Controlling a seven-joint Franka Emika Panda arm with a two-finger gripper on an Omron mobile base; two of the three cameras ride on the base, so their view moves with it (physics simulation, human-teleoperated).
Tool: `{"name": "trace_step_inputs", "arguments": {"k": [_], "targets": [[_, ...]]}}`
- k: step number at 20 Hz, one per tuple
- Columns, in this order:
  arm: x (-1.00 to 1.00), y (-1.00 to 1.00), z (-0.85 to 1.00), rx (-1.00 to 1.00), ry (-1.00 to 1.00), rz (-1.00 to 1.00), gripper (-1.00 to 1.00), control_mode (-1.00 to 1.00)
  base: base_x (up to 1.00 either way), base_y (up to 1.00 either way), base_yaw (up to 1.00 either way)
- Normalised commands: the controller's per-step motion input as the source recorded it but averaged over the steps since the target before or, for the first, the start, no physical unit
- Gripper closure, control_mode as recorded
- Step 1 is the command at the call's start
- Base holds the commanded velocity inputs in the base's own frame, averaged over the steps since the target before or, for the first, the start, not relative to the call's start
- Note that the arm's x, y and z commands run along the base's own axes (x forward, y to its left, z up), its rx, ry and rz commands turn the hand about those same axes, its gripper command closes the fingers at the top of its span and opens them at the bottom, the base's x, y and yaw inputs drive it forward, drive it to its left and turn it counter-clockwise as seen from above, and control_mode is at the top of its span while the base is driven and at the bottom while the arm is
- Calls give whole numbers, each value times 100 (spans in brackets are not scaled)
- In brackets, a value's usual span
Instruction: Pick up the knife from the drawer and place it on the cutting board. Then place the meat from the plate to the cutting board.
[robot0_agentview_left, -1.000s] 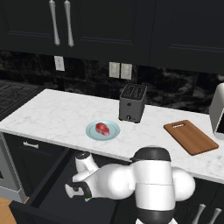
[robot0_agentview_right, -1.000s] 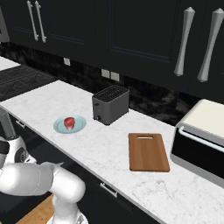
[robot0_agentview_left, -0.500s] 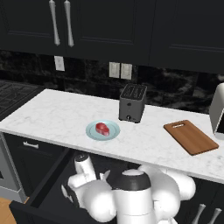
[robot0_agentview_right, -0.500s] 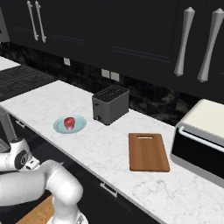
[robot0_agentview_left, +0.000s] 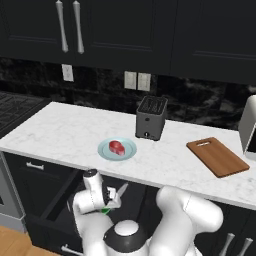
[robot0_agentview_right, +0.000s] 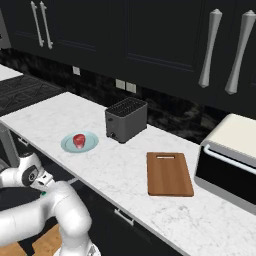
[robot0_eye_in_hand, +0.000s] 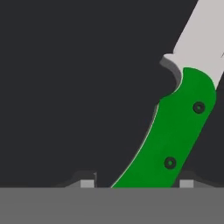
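My gripper (robot0_agentview_left: 110, 201) is shut on the knife (robot0_agentview_left: 107, 210), held just below the counter edge over the open black drawer (robot0_agentview_left: 50, 207). In the hand view the green handle (robot0_eye_in_hand: 175, 131) runs between the fingertips (robot0_eye_in_hand: 187, 183) and the pale blade (robot0_eye_in_hand: 201, 39) points up and right. From the right base view, the gripper (robot0_agentview_right: 43, 186) sits left of the counter front. The red-pink meat (robot0_agentview_left: 117, 146) lies on the pale blue-green plate (robot0_agentview_left: 127, 151), also seen from the right as meat (robot0_agentview_right: 79, 139) on plate (robot0_agentview_right: 90, 145). The wooden cutting board (robot0_agentview_left: 217, 156) (robot0_agentview_right: 169, 173) lies bare to the right.
A black toaster (robot0_agentview_left: 151, 118) (robot0_agentview_right: 126, 120) stands behind the plate, between it and the board. A toaster oven (robot0_agentview_right: 230, 160) sits just right of the board. Dark wall cabinets hang above, and a stove (robot0_agentview_right: 22, 90) is at the far left.
The arm has folded and swung its elbow to the left. The hand has turned, and the knife's blade and green handle now show at the gripper above the drawer.
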Motion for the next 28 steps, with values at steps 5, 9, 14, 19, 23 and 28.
{"name": "trace_step_inputs", "arguments": {"k": [5, 9, 14, 19, 23, 28], "targets": [[-58, 31, -80, -8, 1, 0, 100, -100, 0, 0, 0], [-87, 40, 4, 0, 13, 0, 100, -100, 0, 0, 0], [-85, 31, 49, 0, 10, 0, 100, -100, 0, 0, 0], [-50, 4, 100, 3, 0, 0, 100, -100, 0, 0, 0], [-29, 0, 100, 7, -3, 0, 100, -100, 0, 0, 0], [-5, -27, 100, 7, -15, 0, 100, -100, 0, 0, 0]]}}
